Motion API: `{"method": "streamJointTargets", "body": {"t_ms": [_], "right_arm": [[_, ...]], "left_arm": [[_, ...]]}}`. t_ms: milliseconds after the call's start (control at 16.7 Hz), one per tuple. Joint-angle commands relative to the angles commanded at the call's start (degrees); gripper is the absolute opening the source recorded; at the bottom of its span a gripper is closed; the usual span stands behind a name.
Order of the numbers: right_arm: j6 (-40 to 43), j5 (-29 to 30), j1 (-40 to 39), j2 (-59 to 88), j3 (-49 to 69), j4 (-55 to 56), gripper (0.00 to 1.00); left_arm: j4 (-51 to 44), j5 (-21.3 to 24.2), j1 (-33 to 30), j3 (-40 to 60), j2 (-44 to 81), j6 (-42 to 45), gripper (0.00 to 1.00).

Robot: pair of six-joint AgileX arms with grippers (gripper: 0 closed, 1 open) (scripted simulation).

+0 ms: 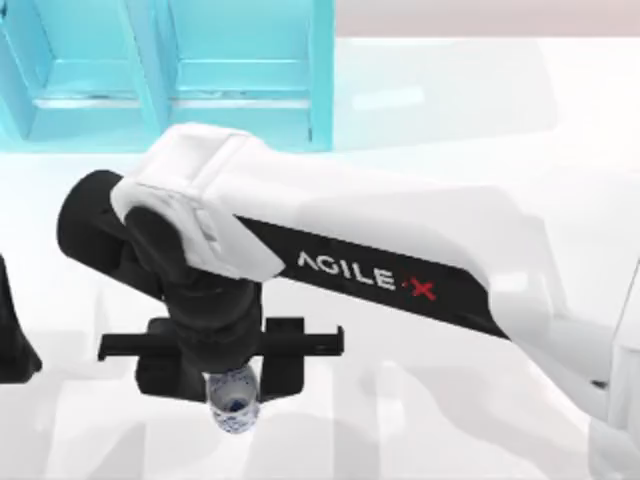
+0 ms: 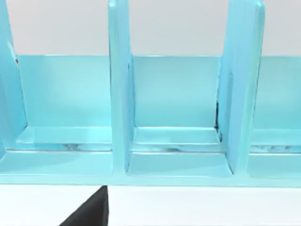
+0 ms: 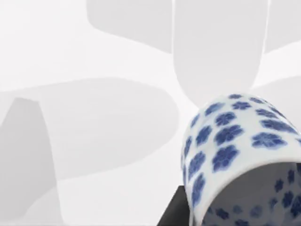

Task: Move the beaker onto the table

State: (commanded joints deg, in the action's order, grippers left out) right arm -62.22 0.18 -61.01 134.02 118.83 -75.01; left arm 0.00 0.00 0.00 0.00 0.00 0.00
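Black, the right gripper (image 1: pixel 236 385) holds the beaker (image 1: pixel 233 401) above the white worktop (image 1: pixel 450 420), well apart from the turquoise shelf (image 1: pixel 240 70). I judge it should lower slowly, keep the beaker upright, and release only at contact. The left arm (image 1: pixel 12 340) is parked at the left edge.

The beaker (image 3: pixel 235 141) looks like glazed white ceramic with blue flowers. The surface (image 1: pixel 480 100) beneath it is glossy white; the shelf (image 2: pixel 178 141) is glossy turquoise.
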Motion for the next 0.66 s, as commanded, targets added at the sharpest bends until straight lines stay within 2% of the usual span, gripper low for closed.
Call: {"method": "streamJointTargets", "body": {"t_ms": [300,660], "right_arm": [[0.0,0.0,0.0,0.0,0.0,0.0,0.98],[0.0,0.0,0.0,0.0,0.0,0.0,1.0]], "left_arm": [[0.0,0.0,0.0,0.0,0.0,0.0,1.0],[0.0,0.0,0.0,0.0,0.0,0.0,1.0]]}}
